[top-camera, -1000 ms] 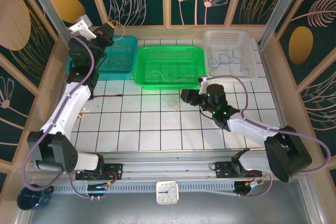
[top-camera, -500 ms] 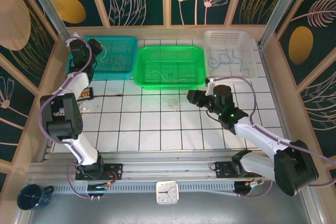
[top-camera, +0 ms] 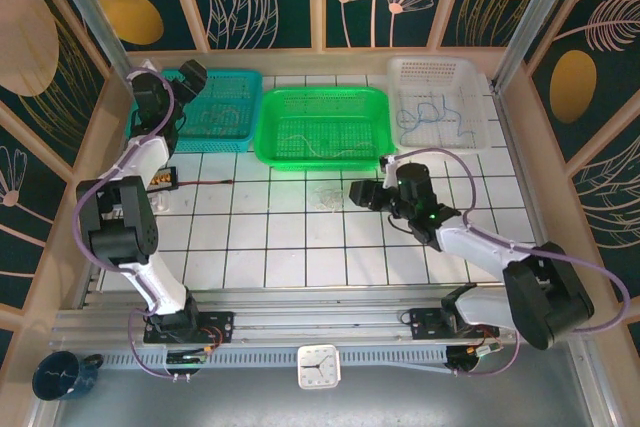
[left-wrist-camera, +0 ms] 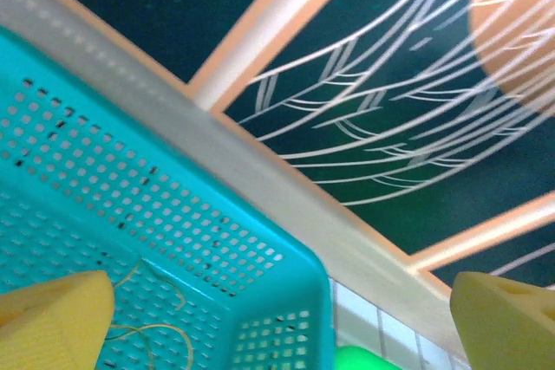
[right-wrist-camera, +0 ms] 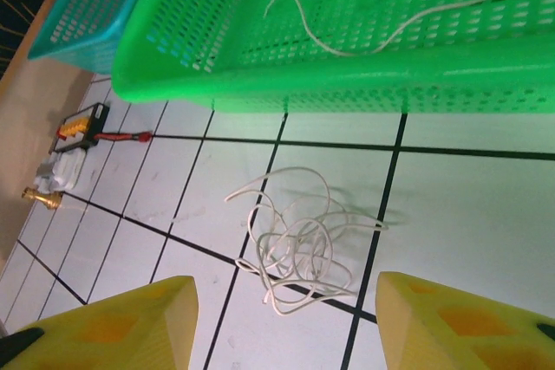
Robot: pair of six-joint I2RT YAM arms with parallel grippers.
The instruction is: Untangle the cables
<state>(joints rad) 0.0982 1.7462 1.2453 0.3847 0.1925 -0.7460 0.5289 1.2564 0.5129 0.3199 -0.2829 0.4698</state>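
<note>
- Closer than before, the right gripper (right-wrist-camera: pixel 286 322) hovers partly open, empty, near the white cable clump (right-wrist-camera: pixel 299 244) on the table (right-wrist-camera: pixel 451 205) beside the green basket (right-wrist-camera: pixel 347 93).
- Left gripper (left-wrist-camera: pixel 277 327): wide open, empty, above teal basket (left-wrist-camera: pixel 173 205) containing a yellowish cable (left-wrist-camera: pixel 143 328).

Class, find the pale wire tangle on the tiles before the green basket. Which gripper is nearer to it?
Right. The right gripper is close beside the wire tangle, open toward it; the left gripper is far off, over the teal basket at the back left.
</note>
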